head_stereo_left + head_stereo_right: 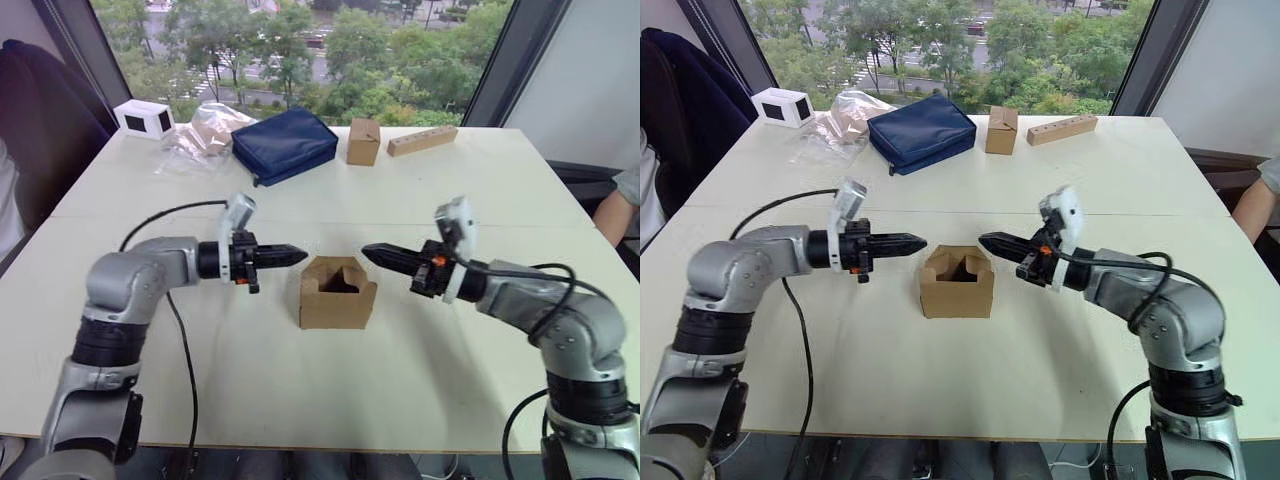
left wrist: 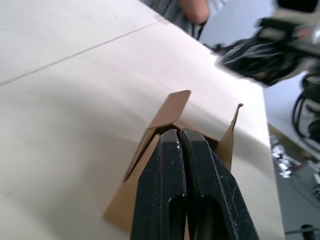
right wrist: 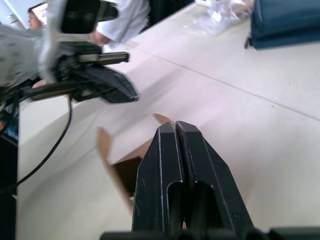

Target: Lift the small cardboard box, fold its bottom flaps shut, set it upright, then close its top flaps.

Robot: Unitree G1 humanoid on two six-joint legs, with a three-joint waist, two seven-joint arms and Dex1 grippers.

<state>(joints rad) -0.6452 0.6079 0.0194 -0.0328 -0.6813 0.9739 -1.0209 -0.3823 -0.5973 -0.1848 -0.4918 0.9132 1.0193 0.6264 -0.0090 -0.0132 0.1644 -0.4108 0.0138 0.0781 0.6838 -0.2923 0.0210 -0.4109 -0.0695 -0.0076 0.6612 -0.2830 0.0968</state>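
The small cardboard box (image 1: pixel 337 293) stands on the white table (image 1: pixel 300 390) between my arms, its top flaps open and upright. My left gripper (image 1: pixel 303 257) is shut and empty, its tip just left of the box and slightly above its rim. My right gripper (image 1: pixel 366 252) is shut too, pointing at the box from the right at about the same height. In the left wrist view the shut fingers (image 2: pixel 182 175) point over the open box (image 2: pixel 170 112). The right wrist view looks along its shut fingers (image 3: pixel 175 160) at the box (image 3: pixel 117 167) and the left gripper (image 3: pixel 135 95).
At the far side of the table lie a navy pouch (image 1: pixel 285 144), a smaller taped brown box (image 1: pixel 362 141), a long tan block (image 1: pixel 422 140), a clear plastic bag (image 1: pixel 200 135) and a white box (image 1: pixel 143 118). A person's arm (image 1: pixel 612 215) shows at the right edge.
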